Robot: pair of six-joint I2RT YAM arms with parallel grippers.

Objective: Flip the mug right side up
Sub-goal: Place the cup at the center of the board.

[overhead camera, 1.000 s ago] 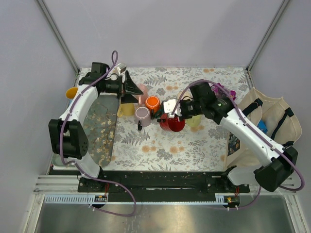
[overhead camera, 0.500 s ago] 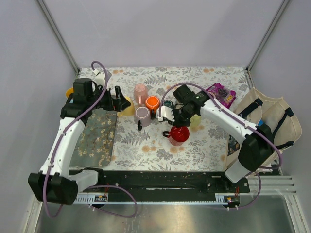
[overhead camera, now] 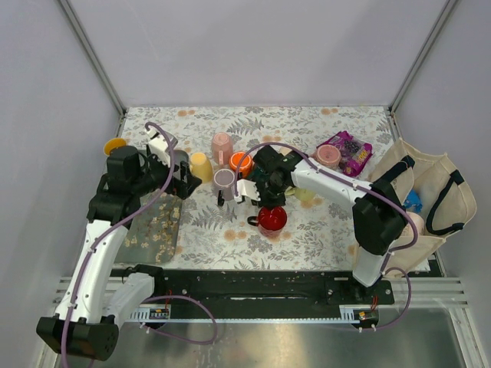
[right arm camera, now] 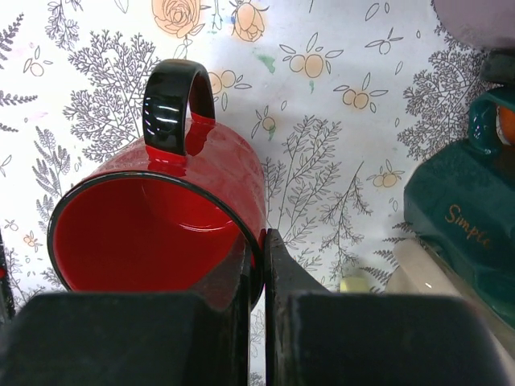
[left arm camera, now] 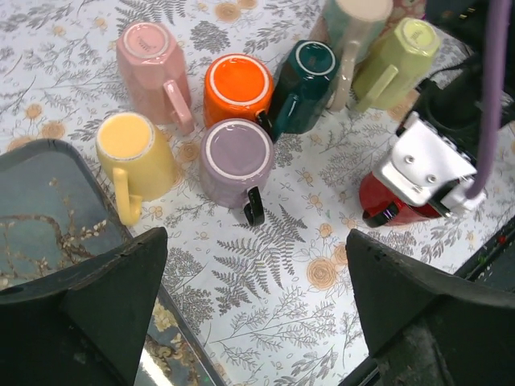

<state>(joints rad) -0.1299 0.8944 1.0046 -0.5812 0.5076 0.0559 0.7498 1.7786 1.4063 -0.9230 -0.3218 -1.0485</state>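
The red mug (overhead camera: 272, 218) with black rim and handle is near the middle of the floral cloth. My right gripper (overhead camera: 265, 202) is shut on its rim wall, one finger inside and one outside. In the right wrist view the mug (right arm camera: 173, 209) shows its open mouth to the camera, its handle pointing away, with the gripper (right arm camera: 259, 251) clamped on the right side of the rim. It also shows in the left wrist view (left arm camera: 386, 207). My left gripper (overhead camera: 186, 175) is open and empty, left of the mugs, and hovers over the cloth (left arm camera: 256, 241).
Several upside-down mugs cluster behind: pink (overhead camera: 222, 146), orange (overhead camera: 240, 162), lilac (overhead camera: 225, 181), yellow (overhead camera: 200, 165), dark green (left arm camera: 302, 84), lime (left arm camera: 402, 50). A dark tray (overhead camera: 149, 222) lies at the left. A purple snack pack (overhead camera: 349, 149) and a tote bag (overhead camera: 430, 192) are at the right.
My right gripper has lowered the red mug, turning it. My left arm has drawn back and to the left, away from the mugs.
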